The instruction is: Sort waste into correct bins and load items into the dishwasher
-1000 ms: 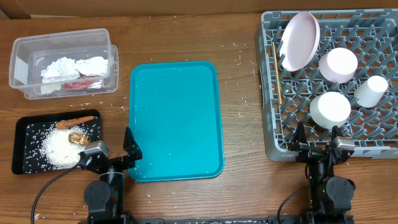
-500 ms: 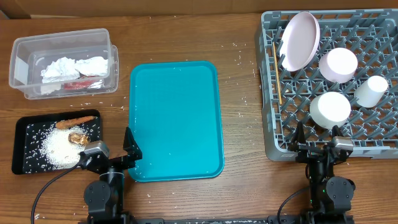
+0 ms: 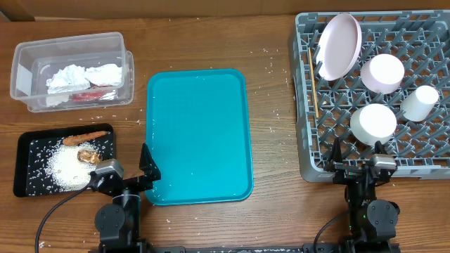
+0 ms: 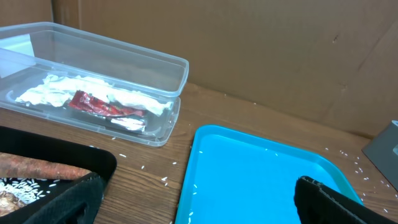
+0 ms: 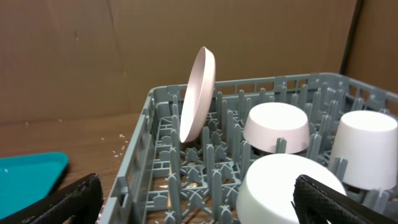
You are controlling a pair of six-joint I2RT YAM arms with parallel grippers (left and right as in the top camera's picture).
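The grey dishwasher rack (image 3: 304,140) at the right holds a large plate (image 3: 339,46) on edge, two upside-down bowls, a cup (image 3: 420,103) and a thin wooden stick (image 3: 311,81). The clear tub (image 3: 70,41) at the back left contains white tissues (image 3: 84,76) and a red wrapper (image 3: 88,95). Rice (image 3: 67,169), a carrot (image 3: 86,138) and a brown lump (image 3: 88,156) lie in the black tray (image 3: 18,169). My left gripper (image 3: 126,176) stands open at the teal tray's near-left corner. My right gripper (image 3: 360,165) is open at the rack's near edge, with nothing between its jaws.
A teal serving tray (image 3: 199,133) lies in the middle of the wooden table with a few rice grains on it. Loose rice grains (image 3: 274,116) dot the wood between it and the rack. Brown cardboard walls stand behind the table.
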